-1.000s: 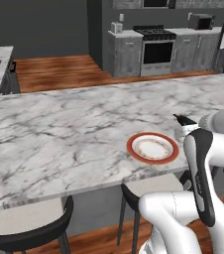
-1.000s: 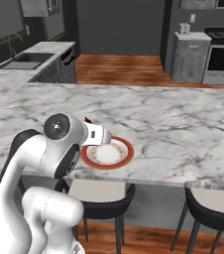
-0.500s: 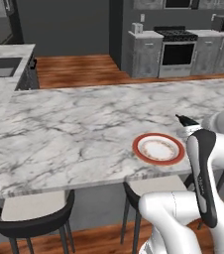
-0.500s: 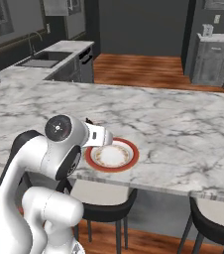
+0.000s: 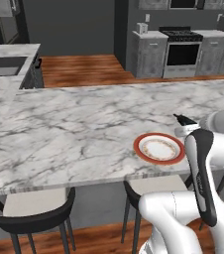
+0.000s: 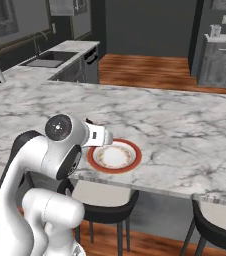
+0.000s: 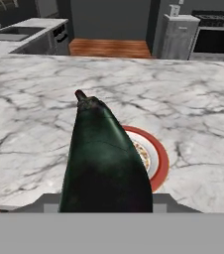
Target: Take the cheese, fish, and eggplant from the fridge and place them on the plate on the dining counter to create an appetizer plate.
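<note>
You're carrying the eggplant (image 7: pixel 104 158), clenched in the gripper (image 5: pixel 183 120), just short of the plate (image 5: pixel 160 148); bring it over the plate's centre and release.

Eggplant (image 7: pixel 104 158): showing glossy dark green-black. Plate (image 5: pixel 159 148): showing white centre, red-brown rim. Worktop (image 5: pixel 74 129): showing white marble, grey veining. Stools (image 5: pixel 29 218): showing black. Floor (image 6: pixel 150 70): showing reddish-brown wood.

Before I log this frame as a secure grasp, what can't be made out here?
- Finger contact: in the hand view the eggplant covers the fingertips.
- Gripper: in the left base view it is too small to read the jaws.
- Plate: in the hand view its left half sits behind the eggplant.
- Cheese and fish: whereabouts unknown.
</note>
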{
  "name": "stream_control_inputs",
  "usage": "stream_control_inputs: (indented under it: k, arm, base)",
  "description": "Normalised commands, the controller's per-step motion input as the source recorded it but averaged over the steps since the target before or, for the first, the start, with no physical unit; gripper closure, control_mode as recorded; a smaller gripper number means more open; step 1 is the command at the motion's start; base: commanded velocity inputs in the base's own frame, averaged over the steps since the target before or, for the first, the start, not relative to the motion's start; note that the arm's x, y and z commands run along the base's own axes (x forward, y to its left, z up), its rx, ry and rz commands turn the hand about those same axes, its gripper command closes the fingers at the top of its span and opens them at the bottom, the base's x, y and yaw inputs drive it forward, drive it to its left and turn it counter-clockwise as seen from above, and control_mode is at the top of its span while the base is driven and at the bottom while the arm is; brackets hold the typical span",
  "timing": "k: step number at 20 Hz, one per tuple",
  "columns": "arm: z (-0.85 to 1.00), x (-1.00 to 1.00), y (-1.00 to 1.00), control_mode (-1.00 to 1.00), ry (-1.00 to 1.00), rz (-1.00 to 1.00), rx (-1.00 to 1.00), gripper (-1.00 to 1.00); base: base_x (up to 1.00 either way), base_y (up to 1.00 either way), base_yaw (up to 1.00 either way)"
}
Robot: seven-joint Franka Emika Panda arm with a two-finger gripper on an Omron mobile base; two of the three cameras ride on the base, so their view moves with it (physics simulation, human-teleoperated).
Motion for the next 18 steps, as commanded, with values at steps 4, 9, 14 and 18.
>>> stream_control_inputs:
  k: [4, 9, 14, 18]
  arm:
    - [-0.22, 0.16, -0.09, -1.00, -0.02, -0.09, 0.00, 1.00]
    - [-0.29, 0.24, -0.25, -1.00, 0.01, -0.17, 0.00, 1.00]
    - [-0.44, 0.48, -0.22, -1.00, 0.07, -0.05, 0.00, 1.00]
    - [-0.57, 0.65, -0.06, -1.00, 0.11, 0.05, 0.00, 1.00]
  base:
    - [0.00, 0.00, 0.00]
    - [0.00, 0.00, 0.00]
    - [0.00, 0.00, 0.00]
    - [0.00, 0.00, 0.00]
